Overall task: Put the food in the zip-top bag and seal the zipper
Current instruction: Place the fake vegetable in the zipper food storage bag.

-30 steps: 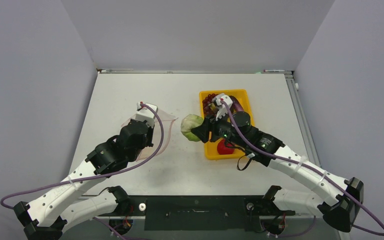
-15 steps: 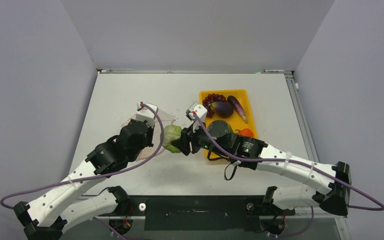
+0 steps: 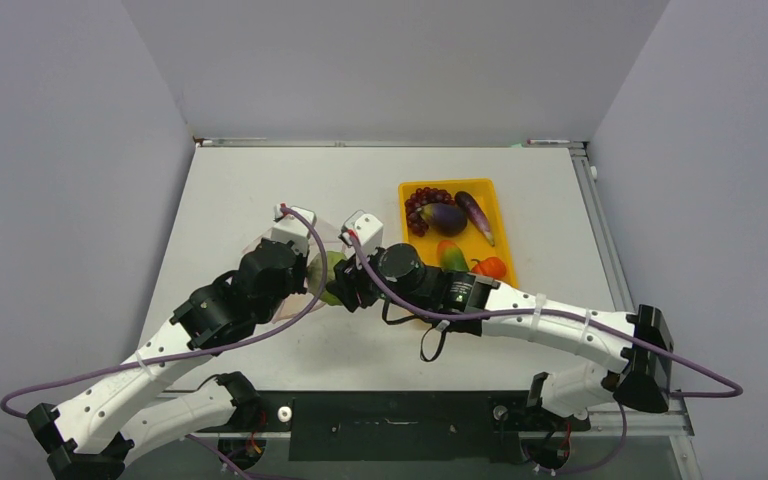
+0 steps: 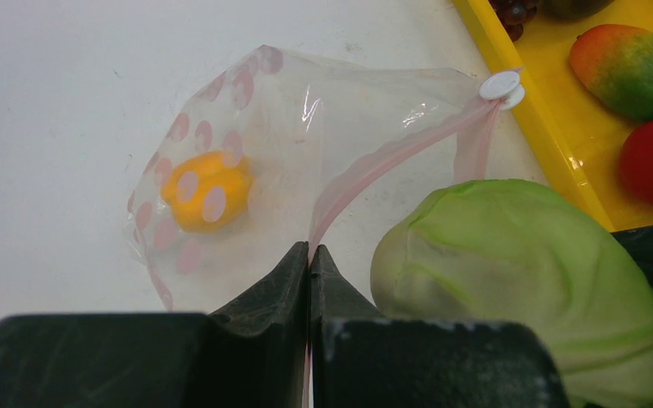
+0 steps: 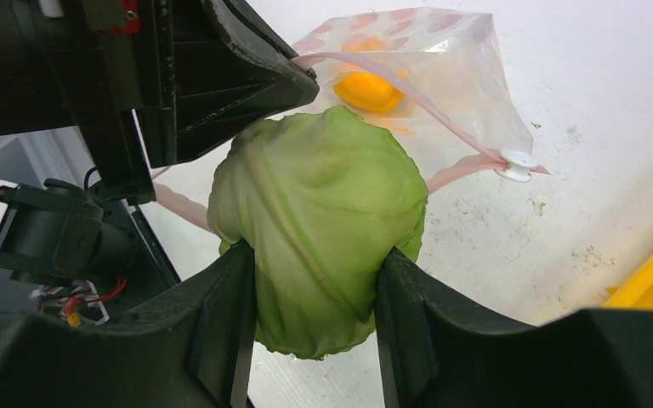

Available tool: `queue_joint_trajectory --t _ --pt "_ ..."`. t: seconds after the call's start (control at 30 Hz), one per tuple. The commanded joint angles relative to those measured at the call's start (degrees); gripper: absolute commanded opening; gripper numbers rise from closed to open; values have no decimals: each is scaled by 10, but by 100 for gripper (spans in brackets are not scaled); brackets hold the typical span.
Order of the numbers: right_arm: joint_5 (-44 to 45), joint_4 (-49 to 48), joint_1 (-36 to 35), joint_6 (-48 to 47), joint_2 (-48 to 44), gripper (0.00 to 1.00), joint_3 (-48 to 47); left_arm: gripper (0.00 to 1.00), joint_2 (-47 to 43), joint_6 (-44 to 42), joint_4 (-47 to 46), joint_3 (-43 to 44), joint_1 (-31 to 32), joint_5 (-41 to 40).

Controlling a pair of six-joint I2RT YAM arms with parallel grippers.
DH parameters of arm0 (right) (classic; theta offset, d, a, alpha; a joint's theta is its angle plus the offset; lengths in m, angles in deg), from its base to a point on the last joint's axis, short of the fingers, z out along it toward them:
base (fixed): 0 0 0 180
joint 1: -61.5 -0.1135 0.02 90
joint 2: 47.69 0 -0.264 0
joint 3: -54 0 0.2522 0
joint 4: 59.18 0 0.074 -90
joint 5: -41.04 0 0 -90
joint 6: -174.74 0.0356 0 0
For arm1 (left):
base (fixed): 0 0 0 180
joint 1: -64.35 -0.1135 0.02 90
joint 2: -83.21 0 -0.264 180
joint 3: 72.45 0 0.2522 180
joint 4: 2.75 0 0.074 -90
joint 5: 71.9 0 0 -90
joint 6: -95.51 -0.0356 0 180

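Zip-top bag (image 4: 306, 110) – hangs from the left gripper above the white table (image 3: 260, 190), left of the yellow tray (image 3: 485, 186); mouth faces the tray. One orange-yellow piece (image 4: 204, 189) already sits inside, seen through the pink-dotted film. The zipper (image 4: 391, 157) runs as a pink strip to a white slider (image 4: 502, 85) at the corner nearest the tray.

Left gripper (image 4: 309, 251): fingers pressed together on the zipper strip, lifting the upper lip of the mouth.

Green round cabbage (image 5: 319, 212) – clamped between both fingers of the right gripper (image 5: 315, 255), held at the bag's mouth, just beside the left gripper's tips. Whether it touches the plastic cannot be told.

Tray contents, well apart from the bag: dark red grape bunch (image 3: 422, 203) at the far corner, a round eggplant (image 3: 446, 217) touching it, a long eggplant (image 3: 475, 215) beside that, then an orange-green piece (image 3: 450, 255) and a red piece (image 3: 490, 267) nearer the arms.
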Motion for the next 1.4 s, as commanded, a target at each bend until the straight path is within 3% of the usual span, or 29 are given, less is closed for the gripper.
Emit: queue_joint_trajectory --t 0.0,0.37,0.7,1.13,1.37 --pt "37 -23 -7 -13 21 24 -34 0 -9 -2 -30 5 -4 2" --pt "81 4 -9 -17 68 24 -42 0 -12 -3 -32 4 -4 4" --pt "86 -22 -10 -3 99 33 -77 0 -9 -3 -30 5 -5 5" --pt "103 -36 -10 9 150 51 -105 0 -10 -3 -31 4 -4 3" --pt "108 -40 -10 14 153 73 -99 0 -10 -3 -31 4 -4 3"
